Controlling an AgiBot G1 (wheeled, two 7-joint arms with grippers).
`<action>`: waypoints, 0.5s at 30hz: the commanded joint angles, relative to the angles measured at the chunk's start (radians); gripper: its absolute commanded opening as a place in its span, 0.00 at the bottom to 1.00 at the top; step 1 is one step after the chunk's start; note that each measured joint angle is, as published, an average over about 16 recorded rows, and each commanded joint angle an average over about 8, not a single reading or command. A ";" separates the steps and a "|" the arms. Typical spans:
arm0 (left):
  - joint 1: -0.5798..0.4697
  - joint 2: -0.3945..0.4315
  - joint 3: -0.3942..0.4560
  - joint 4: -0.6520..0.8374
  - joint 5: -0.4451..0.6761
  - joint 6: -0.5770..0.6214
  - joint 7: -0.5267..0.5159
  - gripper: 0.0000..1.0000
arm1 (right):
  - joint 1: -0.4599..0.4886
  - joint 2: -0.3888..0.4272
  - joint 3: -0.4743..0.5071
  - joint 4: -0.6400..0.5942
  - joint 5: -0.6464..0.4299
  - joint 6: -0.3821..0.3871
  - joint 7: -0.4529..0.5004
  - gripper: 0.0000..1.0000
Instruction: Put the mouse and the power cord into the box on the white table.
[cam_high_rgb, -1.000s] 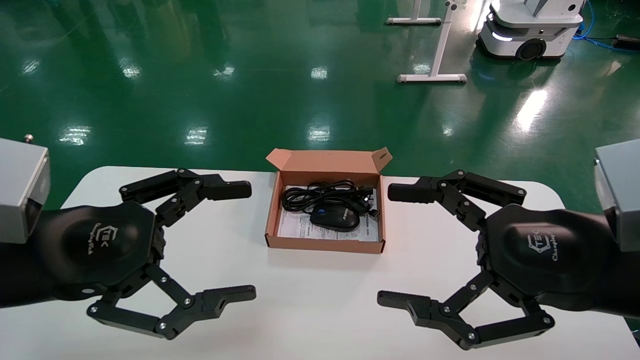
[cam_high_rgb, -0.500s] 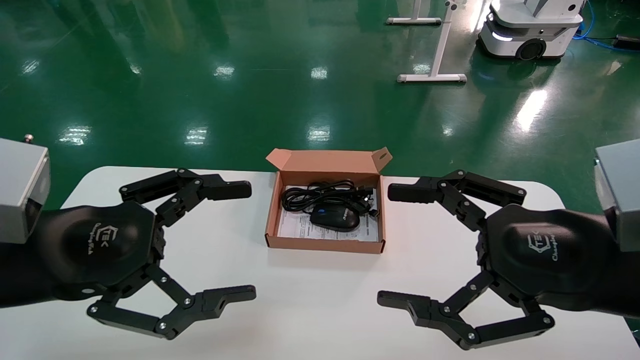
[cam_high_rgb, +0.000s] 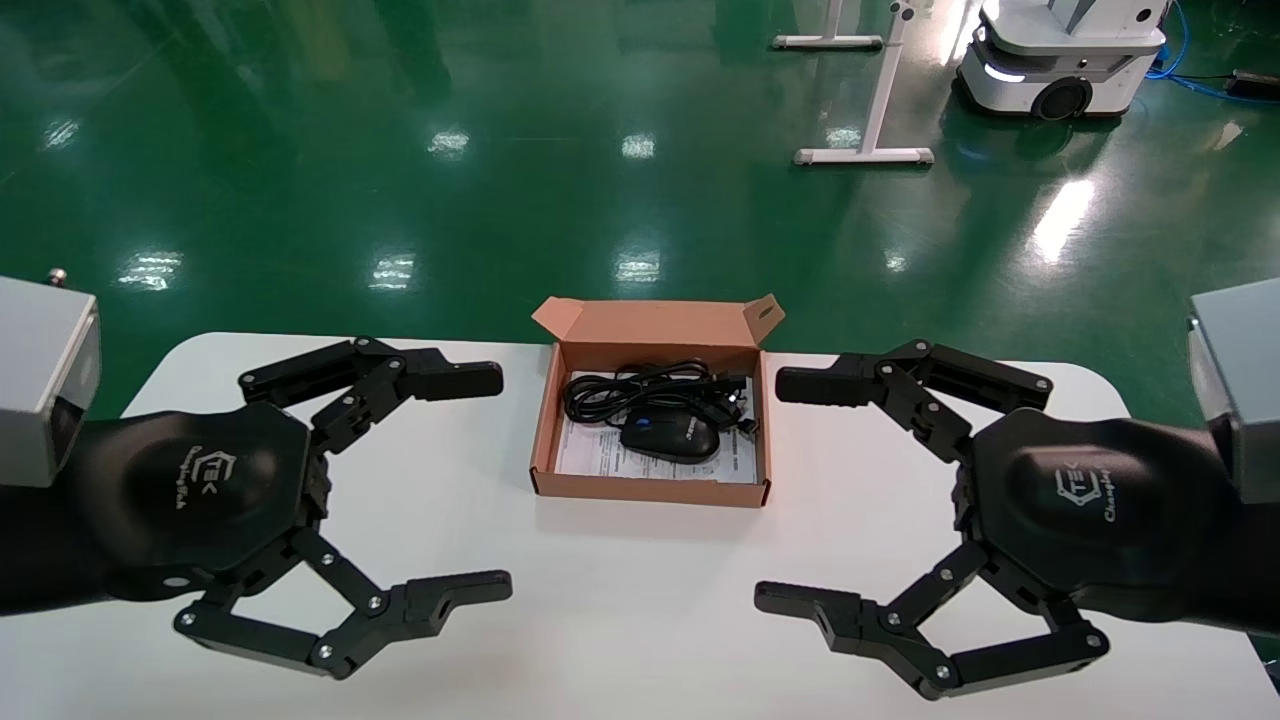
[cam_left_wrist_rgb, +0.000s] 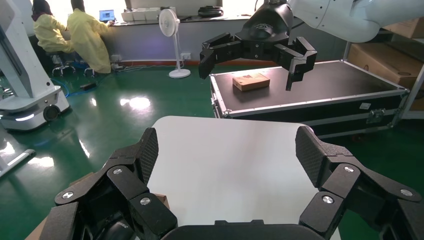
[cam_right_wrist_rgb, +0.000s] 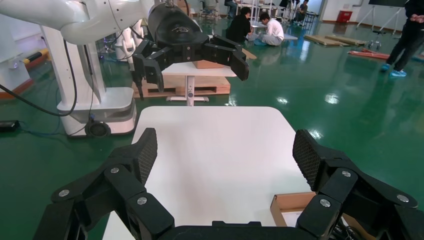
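Observation:
The box (cam_high_rgb: 548, 440) lies open at the middle back of the white table (cam_high_rgb: 620, 600), its flap lid up at the far side. Inside it the mouse (cam_high_rgb: 668, 437) rests on a white printed sheet, and the power cord (cam_high_rgb: 630, 388) lies coiled just behind the mouse. My left gripper (cam_high_rgb: 495, 482) hovers open to the left of the box, holding nothing. To the box's right my right gripper (cam_high_rgb: 775, 490) is open and holds nothing too. The left wrist view shows its wide-apart fingers (cam_left_wrist_rgb: 148, 152) over bare table. A box corner (cam_right_wrist_rgb: 290, 202) shows beside the right gripper's fingers (cam_right_wrist_rgb: 306, 155).
Green floor lies beyond the table's far edge, with a white stand's feet (cam_high_rgb: 865, 155) and a white mobile robot base (cam_high_rgb: 1060, 60) at the back right. In the left wrist view, a black flight case (cam_left_wrist_rgb: 310, 95) stands past the table's end.

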 joint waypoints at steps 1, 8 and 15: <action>0.000 0.000 0.000 0.000 0.000 0.000 0.000 1.00 | 0.000 0.000 0.000 0.000 0.000 0.000 0.000 1.00; 0.000 0.000 0.000 0.000 0.000 0.000 0.000 1.00 | 0.000 0.000 0.000 0.000 0.000 0.000 0.000 1.00; 0.000 0.000 0.000 0.000 0.000 0.000 0.000 1.00 | 0.000 0.000 0.000 0.000 0.000 0.000 0.000 1.00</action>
